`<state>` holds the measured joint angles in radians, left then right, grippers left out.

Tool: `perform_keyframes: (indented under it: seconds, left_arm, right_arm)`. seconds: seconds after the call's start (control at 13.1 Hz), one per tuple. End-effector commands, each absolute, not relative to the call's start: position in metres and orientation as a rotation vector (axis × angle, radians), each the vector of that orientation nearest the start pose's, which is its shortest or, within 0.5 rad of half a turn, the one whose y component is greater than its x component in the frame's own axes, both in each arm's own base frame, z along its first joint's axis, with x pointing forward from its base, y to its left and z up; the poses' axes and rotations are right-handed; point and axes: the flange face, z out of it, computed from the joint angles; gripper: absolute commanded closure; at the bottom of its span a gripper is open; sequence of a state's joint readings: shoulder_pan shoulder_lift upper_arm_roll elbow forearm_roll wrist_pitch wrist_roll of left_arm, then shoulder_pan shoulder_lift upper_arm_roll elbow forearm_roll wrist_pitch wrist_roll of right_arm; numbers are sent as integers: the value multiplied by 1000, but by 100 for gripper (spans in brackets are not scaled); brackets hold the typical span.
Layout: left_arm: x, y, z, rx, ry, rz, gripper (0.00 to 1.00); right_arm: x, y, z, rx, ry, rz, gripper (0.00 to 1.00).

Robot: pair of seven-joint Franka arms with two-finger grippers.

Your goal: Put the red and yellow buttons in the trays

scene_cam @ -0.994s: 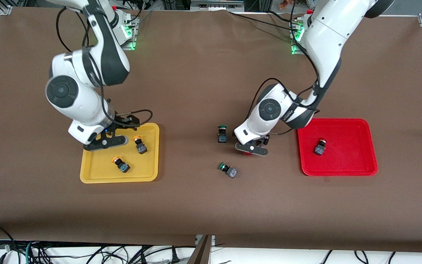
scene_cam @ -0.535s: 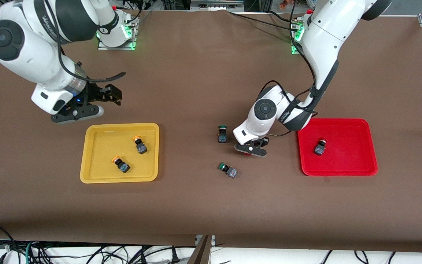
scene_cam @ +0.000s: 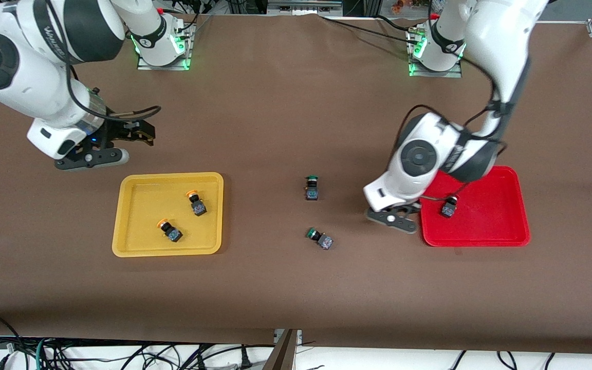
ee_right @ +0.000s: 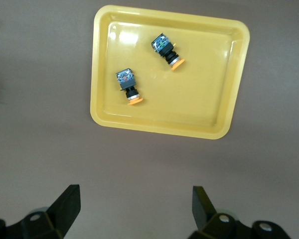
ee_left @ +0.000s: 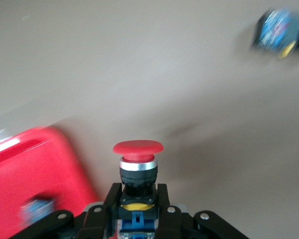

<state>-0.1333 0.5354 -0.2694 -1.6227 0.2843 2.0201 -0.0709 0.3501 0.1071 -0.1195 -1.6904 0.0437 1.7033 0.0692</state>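
Note:
My left gripper [scene_cam: 393,219] is shut on a red-capped button [ee_left: 137,164], held upright in the air over the table just beside the red tray [scene_cam: 486,226]. In the left wrist view the fingers [ee_left: 111,199] clamp its black-and-blue body, with the tray [ee_left: 35,164] alongside. A second red button [scene_cam: 449,207] lies in the red tray. Two yellow buttons [scene_cam: 197,202] [scene_cam: 169,229] lie in the yellow tray [scene_cam: 136,234]. My right gripper [scene_cam: 90,158] is open and empty over bare table beside the yellow tray; its wrist view shows that tray [ee_right: 209,99] and both buttons [ee_right: 167,50] [ee_right: 128,85].
Two green-capped switches lie on the brown table between the trays, one [scene_cam: 312,187] farther from the front camera, one [scene_cam: 319,238] nearer. A blurred switch [ee_left: 279,32] shows in the left wrist view. The arm bases stand along the table's back edge.
My left gripper has lifted the red button off the table and carried it toward the red tray. My right gripper rose out of the yellow tray and drew back toward its own end.

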Motion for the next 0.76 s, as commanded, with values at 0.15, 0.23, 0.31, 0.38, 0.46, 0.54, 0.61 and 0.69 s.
perform_keyframes:
  seconds: [0.15, 0.23, 0.31, 0.38, 0.46, 0.54, 0.61, 0.69]
  left_arm:
    - [647, -73, 305, -2623, 1063, 407, 100]
    - [653, -50, 296, -2621, 1138, 385, 100]
    - [650, -23, 276, -2641, 1152, 378, 100]
    - [643, 1, 259, -2669, 1139, 338, 100]
    - [634, 2, 248, -2678, 1147, 326, 77]
    - [631, 5, 246, -2689, 1135, 329, 1]
    - [631, 5, 257, -2683, 1136, 316, 0]
    - [632, 3, 278, -2675, 1126, 289, 0]
  right_arm:
    - [552, 129, 541, -3124, -241, 123, 1]
    - [552, 134, 546, -3123, -241, 107, 1]
    - [553, 135, 554, -3128, -256, 84, 1]
    - [553, 135, 561, -3129, -264, 76, 1]
    - [555, 135, 566, -3128, -266, 66, 1]
    - [556, 135, 565, -3132, -277, 60, 1]
    - [559, 133, 566, -3145, -296, 52, 1]
    - [559, 133, 567, -3152, -300, 46, 1]
